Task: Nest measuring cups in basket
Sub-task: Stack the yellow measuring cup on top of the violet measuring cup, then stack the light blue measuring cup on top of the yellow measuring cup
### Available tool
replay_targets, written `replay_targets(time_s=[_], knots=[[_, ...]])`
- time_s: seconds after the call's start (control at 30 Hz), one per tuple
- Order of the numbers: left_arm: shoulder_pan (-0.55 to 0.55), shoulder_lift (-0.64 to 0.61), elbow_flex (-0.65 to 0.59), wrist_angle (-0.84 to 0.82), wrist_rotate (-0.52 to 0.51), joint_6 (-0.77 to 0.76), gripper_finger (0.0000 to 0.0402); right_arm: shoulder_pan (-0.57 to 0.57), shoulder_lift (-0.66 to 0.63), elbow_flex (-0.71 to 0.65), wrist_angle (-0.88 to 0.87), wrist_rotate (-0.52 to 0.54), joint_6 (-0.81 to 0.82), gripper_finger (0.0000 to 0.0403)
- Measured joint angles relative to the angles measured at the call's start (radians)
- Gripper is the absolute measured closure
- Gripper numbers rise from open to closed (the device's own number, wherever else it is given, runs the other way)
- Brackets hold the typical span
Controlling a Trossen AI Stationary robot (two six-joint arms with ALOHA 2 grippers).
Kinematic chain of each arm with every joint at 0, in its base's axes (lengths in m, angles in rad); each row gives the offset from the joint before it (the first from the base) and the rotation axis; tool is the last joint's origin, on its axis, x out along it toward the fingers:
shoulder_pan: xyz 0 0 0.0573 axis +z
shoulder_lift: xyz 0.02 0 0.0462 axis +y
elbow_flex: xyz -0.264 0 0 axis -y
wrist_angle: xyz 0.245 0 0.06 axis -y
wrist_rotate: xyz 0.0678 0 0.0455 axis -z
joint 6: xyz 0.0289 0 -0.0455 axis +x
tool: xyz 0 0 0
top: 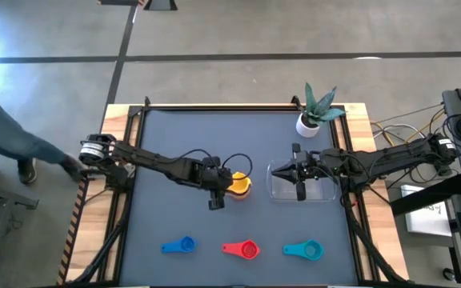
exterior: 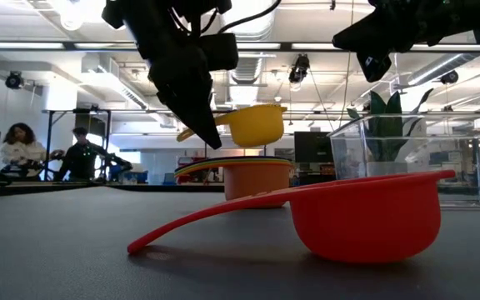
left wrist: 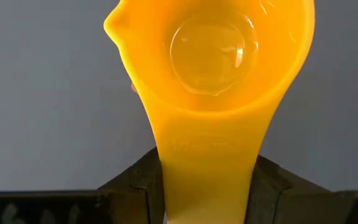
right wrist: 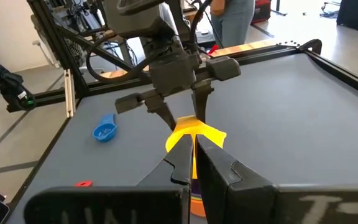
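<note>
My left gripper (top: 218,186) is shut on the yellow measuring cup (exterior: 257,123) and holds it just above a stack of cups whose lowest is orange (exterior: 257,182), at the table's middle. My right gripper (top: 298,178) hovers shut above the clear basket (top: 320,192), touching nothing; in the right wrist view its fingers (right wrist: 194,155) point toward the left gripper and the yellow cup (right wrist: 194,134). The blue cup (top: 180,246), red cup (top: 242,250) and teal cup (top: 305,250) lie in a row on their bowls near the near edge. My left gripper pinches the yellow cup's flat handle (left wrist: 207,162) between its two fingers (left wrist: 135,180), which lie on either side of it. The fingers come from above, slanting down. The cup is lifted clear, its bowl (exterior: 261,125) about level and open upward, over the stack.
A white pot with a green plant (top: 310,118) stands at the far edge behind the basket. The red cup (exterior: 365,217) fills the low view's foreground. People sit in the room beyond the table (exterior: 19,150). Wooden table edges flank the dark mat (top: 158,136).
</note>
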Motion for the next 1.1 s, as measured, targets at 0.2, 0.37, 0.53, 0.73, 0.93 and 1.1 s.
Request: replay_targets(time_s=[0.2, 0.37, 0.53, 0.73, 0.93, 1.1], knots=[[0.0, 0.0, 0.0, 0.017, 0.025, 0.016, 0.0235, 0.0, 0.0, 0.0, 0.0, 0.0, 0.0, 0.0394], [0.0, 0.0, 0.0, 0.016, 0.025, 0.016, 0.0198, 0.0, 0.0, 0.0, 0.0, 0.0, 0.0, 0.0394], [0.0, -0.002, 0.0, 0.01, 0.026, 0.015, 0.0174, 0.0, 0.0, 0.0, 0.0, 0.0, 0.001, 0.0394], [-0.002, -0.042, -0.001, -0.012, 0.025, 0.013, 0.0173, 0.0, 0.0, 0.0, 0.0, 0.0, 0.009, 0.0394], [-0.029, -0.099, -0.039, 0.091, 0.021, 0.027, 0.0185, 0.0, 0.0, 0.0, -0.027, -0.001, 0.011, 0.0394], [-0.04, -0.204, -0.212, 0.369, 0.034, 0.059, 0.0195, 0.001, 0.0, 0.0, -0.044, -0.001, 0.017, 0.0394]])
